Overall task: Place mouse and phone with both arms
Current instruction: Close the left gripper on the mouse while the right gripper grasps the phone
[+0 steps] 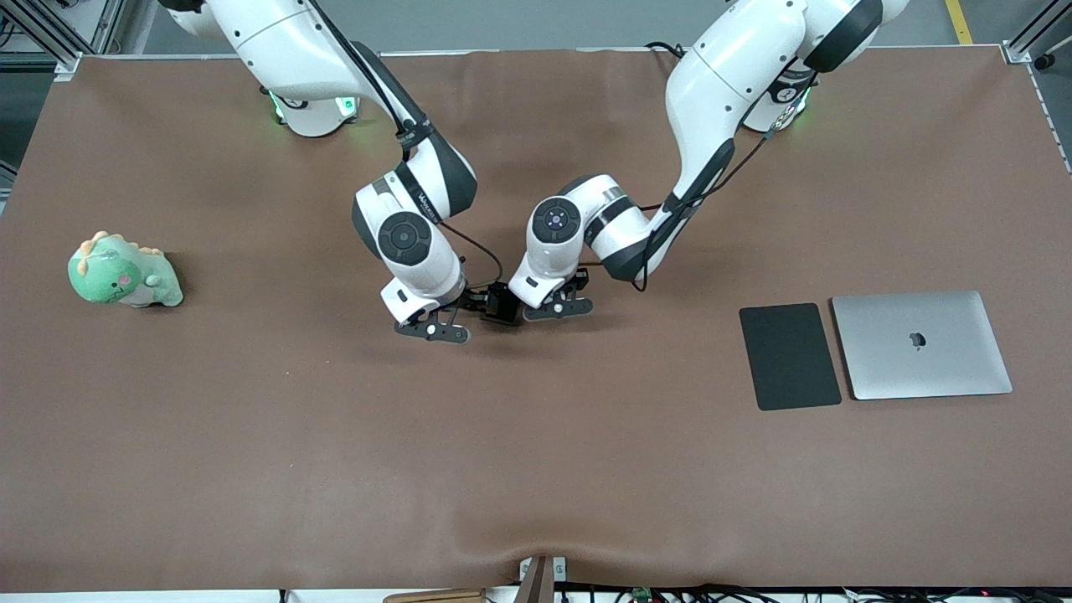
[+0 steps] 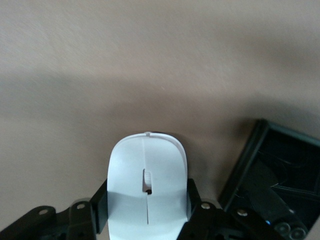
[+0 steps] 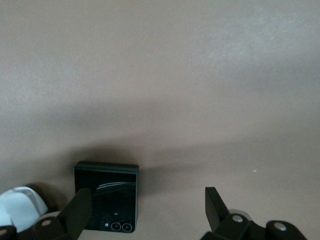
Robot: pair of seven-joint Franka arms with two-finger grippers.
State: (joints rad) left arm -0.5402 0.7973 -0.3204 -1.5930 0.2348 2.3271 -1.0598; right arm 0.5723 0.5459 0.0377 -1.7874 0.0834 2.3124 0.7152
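- The mouse [image 2: 147, 192] is one glossy white oval with a thin centre line and a small scroll wheel, near the table's middle.
- The left gripper [image 2: 147, 212] is clamped on the mouse's sides, low at the table [image 1: 251, 461].
- The phone [image 3: 106, 196] is one black, nearly square slab with two camera lenses at a corner, lying just beside the mouse.
- The right gripper [image 3: 145, 210] hangs with its jaws spread wide, one finger over the phone's edge, gripping nothing.
- At three o'clock from the grippers lie one dark pad [image 1: 789, 356] and one silver laptop [image 1: 921, 344] bearing an apple logo.
- At nine o'clock sits one green plush dinosaur [image 1: 124, 272].
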